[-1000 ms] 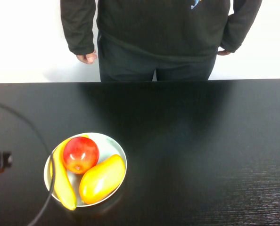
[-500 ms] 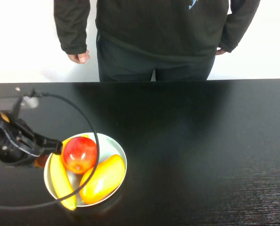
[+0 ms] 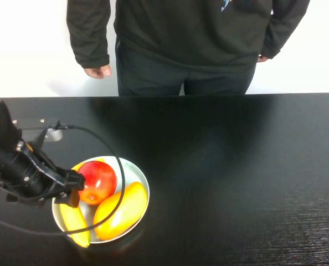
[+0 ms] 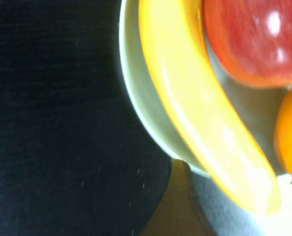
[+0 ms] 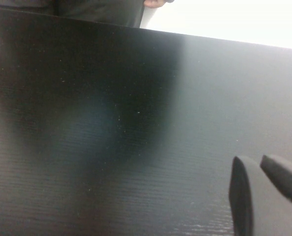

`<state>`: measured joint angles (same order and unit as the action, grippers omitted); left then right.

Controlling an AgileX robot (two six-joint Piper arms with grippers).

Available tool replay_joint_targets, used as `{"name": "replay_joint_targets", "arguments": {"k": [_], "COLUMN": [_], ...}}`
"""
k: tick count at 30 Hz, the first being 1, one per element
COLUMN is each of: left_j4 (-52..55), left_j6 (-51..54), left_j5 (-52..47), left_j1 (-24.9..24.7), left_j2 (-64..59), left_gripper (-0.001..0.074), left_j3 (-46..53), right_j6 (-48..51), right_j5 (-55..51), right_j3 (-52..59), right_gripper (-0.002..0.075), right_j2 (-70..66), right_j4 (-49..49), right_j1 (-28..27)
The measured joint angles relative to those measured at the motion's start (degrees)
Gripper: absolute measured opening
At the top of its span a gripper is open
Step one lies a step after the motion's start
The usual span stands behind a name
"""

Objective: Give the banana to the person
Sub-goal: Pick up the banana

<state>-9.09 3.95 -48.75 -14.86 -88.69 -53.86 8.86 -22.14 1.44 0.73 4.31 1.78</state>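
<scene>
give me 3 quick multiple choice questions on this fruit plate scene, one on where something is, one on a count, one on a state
1. Where does the banana lie?
A. on the plate's left side, beside the apple
B. on the bare table
C. in the person's hand

2. How many fruits are on the plate?
A. two
B. three
C. four

3. What is the state of the banana?
A. lifted off the plate
B. handed over
C. lying on the plate, not yet lifted

Answers:
1 A: the banana curves along the plate's left rim next to the apple.
2 B: banana, apple and mango are the only fruits there.
3 C: the left wrist view shows the banana resting against the plate's rim; the left pincer hangs over the plate's left edge, while the person stands behind the table with arms down. The right pincer is over bare table, away from the plate.
</scene>
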Motion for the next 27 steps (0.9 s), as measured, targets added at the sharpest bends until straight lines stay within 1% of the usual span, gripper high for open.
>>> {"name": "replay_joint_targets", "arguments": {"k": [4, 13, 27], "left_j4": [-1.0, -1.4, -1.6], "left_j6": [0.2, 2.4, 2.5], "left_j5": [2.3, 4.3, 9.5], "left_j1": [0.0, 0.0, 0.0], "left_j2": [-2.4, -7.5, -10.4], "left_gripper": [0.0484, 0.0484, 0.0484], "left_j3": [0.0, 0.0, 0.0], "right_j6": [0.0, 0.0, 0.0], "right_j5": [0.0, 0.0, 0.0], "right_j3": [0.0, 0.0, 0.0], "right_gripper": [-0.0011, -0.0011, -0.0011], "right_j2": [0.0, 0.0, 0.0], "right_j4": [0.0, 0.0, 0.0], "right_j1": [0.0, 0.0, 0.0]}}
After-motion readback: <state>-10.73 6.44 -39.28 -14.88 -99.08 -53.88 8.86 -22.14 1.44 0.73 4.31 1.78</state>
